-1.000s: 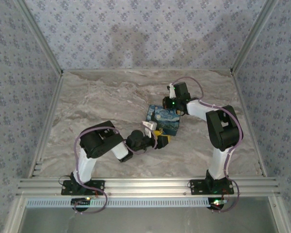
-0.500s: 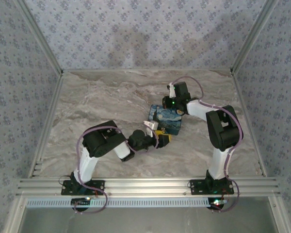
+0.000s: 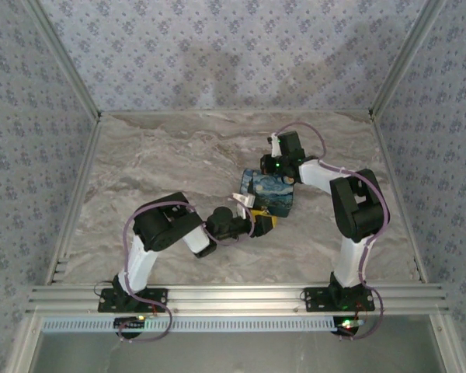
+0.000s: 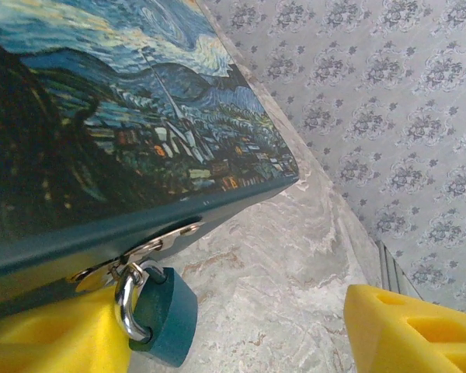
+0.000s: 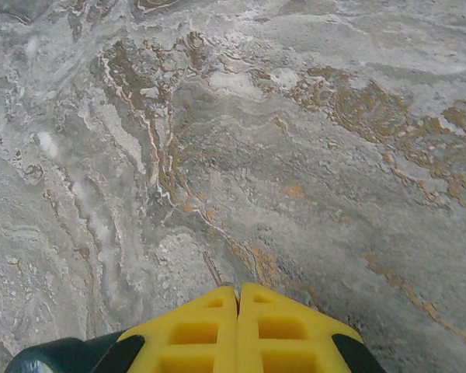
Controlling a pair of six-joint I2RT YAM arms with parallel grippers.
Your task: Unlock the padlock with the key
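Note:
The padlock [image 4: 159, 315] is a small dark blue body with a silver shackle. It hangs from the metal hasp [image 4: 151, 247] on the front edge of the starry-night box [image 4: 101, 124] [image 3: 266, 194]. My left gripper [image 4: 233, 326] [image 3: 262, 223] is open at the box's near side, and the padlock sits just inside its left yellow finger [image 4: 54, 338]. The other finger [image 4: 412, 330] stands far off to the right. My right gripper [image 5: 238, 294] is shut on the key, whose thin tip [image 5: 214, 272] pokes out over bare marble behind the box.
The marble tabletop [image 3: 179, 155] spreads around the box. Aluminium rails [image 3: 233, 295] and patterned walls [image 3: 233, 54] enclose it. The right arm's wrist [image 3: 286, 155] hovers at the box's far corner.
My left arm has edged a little to the right, bringing its open gripper closer under the box's front edge. The right arm has stayed put.

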